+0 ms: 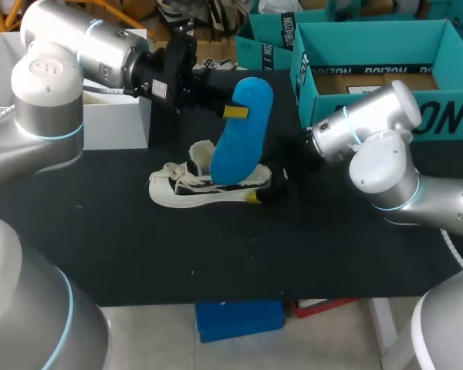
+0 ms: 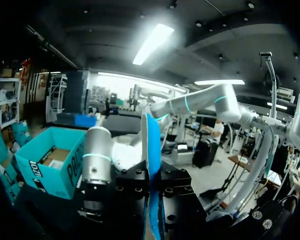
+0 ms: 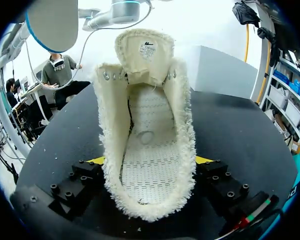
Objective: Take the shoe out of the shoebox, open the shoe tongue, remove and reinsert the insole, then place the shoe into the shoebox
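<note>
- The left gripper (image 1: 236, 112) holds a blue insole (image 1: 241, 131) in the air above the middle of the black table (image 1: 293, 247), clamped on it near its upper, far end.
- In the left wrist view the insole (image 2: 153, 160) stands edge-on between the left gripper's (image 2: 154, 192) two black finger blocks, which press on it from both sides.
- The insole hangs steeply tilted, its lower end over the opening of the shoe (image 1: 204, 185); the head view does not show whether the two touch.
- The cream-white shoe lies on its sole on the table, toe to the left and heel to the right.
- The right gripper (image 1: 262, 193) grips the shoe at its heel.
- In the right wrist view the right gripper's (image 3: 149, 161) yellow fingertips (image 3: 96, 160) sit against both sides of the shoe (image 3: 145, 150).
- The shoe tongue (image 3: 145, 50) stands pulled up and back, and the inside of the shoe shows a bare white mesh footbed with no blue in it.
- The teal shoebox (image 1: 417, 116) stands open at the table's far right, well apart from the shoe; it also shows beyond the insole in the left wrist view (image 2: 50, 170).
</note>
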You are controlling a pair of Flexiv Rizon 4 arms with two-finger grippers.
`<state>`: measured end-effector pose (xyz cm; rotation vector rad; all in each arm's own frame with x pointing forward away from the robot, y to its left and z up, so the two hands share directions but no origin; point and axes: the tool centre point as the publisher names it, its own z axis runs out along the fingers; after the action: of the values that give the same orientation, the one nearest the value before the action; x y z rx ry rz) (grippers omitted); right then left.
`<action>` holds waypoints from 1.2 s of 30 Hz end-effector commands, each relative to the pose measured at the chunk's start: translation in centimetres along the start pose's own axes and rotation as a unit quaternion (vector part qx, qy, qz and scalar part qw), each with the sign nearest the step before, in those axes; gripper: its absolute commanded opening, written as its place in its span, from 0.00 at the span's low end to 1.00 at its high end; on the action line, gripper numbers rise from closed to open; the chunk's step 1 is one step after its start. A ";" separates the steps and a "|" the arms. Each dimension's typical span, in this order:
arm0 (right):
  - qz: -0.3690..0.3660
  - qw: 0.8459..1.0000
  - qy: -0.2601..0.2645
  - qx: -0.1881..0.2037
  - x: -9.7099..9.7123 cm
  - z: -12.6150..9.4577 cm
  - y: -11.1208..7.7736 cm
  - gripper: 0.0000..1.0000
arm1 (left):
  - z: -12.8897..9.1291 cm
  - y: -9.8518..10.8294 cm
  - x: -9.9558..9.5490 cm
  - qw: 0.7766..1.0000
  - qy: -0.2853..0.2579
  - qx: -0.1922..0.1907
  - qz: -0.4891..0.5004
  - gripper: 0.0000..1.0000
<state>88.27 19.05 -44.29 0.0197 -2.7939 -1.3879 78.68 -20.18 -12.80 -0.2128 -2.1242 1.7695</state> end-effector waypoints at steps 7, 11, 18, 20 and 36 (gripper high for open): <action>0.001 1.000 0.000 0.000 -0.1 0.1 -0.2 0.00 | -0.4 -3.3 0.4 0.993 -0.028 0.088 -0.070 0.00; 0.001 1.000 0.000 0.000 -0.1 0.1 -0.2 0.00 | -0.8 -4.8 1.5 0.992 -0.033 0.102 -0.074 0.00; 0.001 1.000 0.000 0.000 -0.1 0.1 -0.2 0.00 | -2.4 -6.4 3.5 0.988 -0.056 0.127 -0.065 0.00; 0.001 1.000 0.000 0.000 -0.1 0.1 -0.2 0.00 | -2.8 -6.7 4.2 0.986 -0.062 0.138 -0.065 0.00; 0.001 1.000 0.000 0.000 -0.1 0.1 -0.2 0.00 | -4.7 -7.1 6.1 0.981 -0.093 0.161 -0.061 0.00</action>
<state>88.28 19.04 -44.29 0.0195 -2.7940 -1.3877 76.18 -15.18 -3.99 0.1175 -1.8602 2.0675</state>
